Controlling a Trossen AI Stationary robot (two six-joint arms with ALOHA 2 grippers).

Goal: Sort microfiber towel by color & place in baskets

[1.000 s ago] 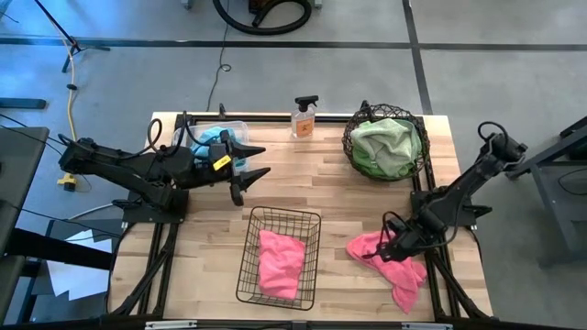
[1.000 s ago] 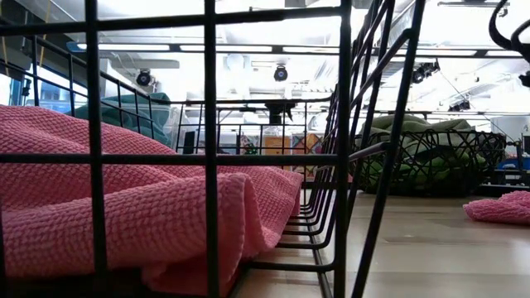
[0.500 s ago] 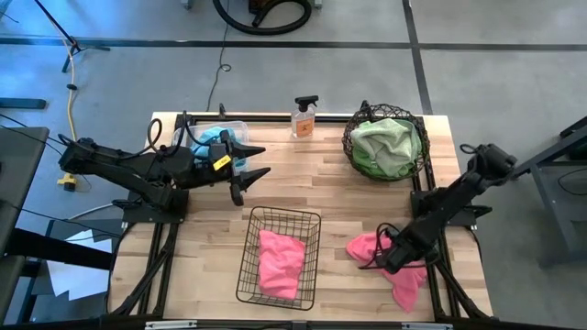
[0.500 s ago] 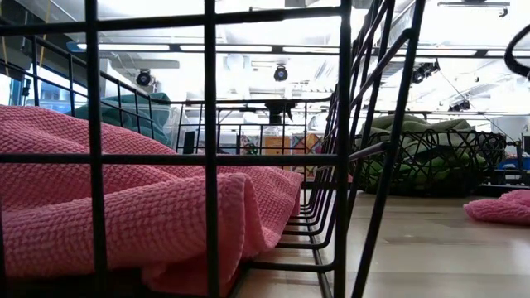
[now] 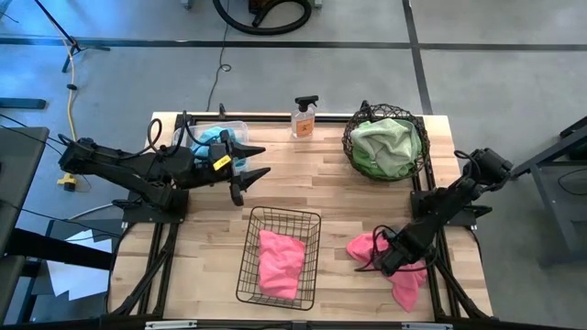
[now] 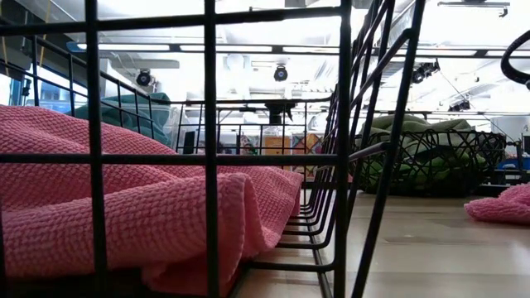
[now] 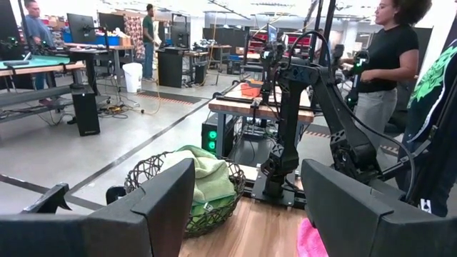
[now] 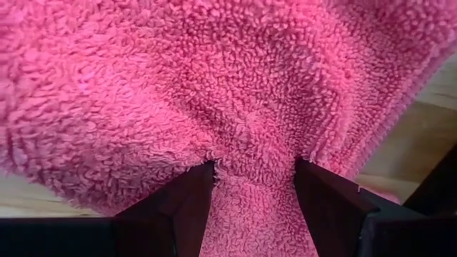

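Observation:
A pink microfiber towel (image 5: 406,279) lies crumpled on the table's near right part, and it also shows in the low view (image 6: 502,207). My right gripper (image 5: 382,263) points down into it, its fingers open with cloth between them. A second pink towel (image 5: 280,262) lies in the black wire-grid basket (image 5: 252,240). The round woven basket (image 5: 351,147) holds a green towel (image 5: 387,147). In the clear bin (image 5: 237,124) there is a teal towel (image 5: 211,137). My left gripper (image 5: 266,159) hangs open and level above the table's far left part. My right gripper comes at the pink towel from above, pointing steeply down. Its open fingers (image 8: 187,207) stand in the pile, with a bunched ridge of the cloth (image 8: 253,178) between them. The towel lies slack on the table.
An orange spray bottle (image 5: 304,117) stands at the far edge between the bin and the round basket. Bare wood lies between the grid basket and the pink towel. People stand in the room beyond the table in the left wrist view.
My right gripper has gone down and toward the table's near edge, tipping steeper, onto the pink towel. The towel lies where it was.

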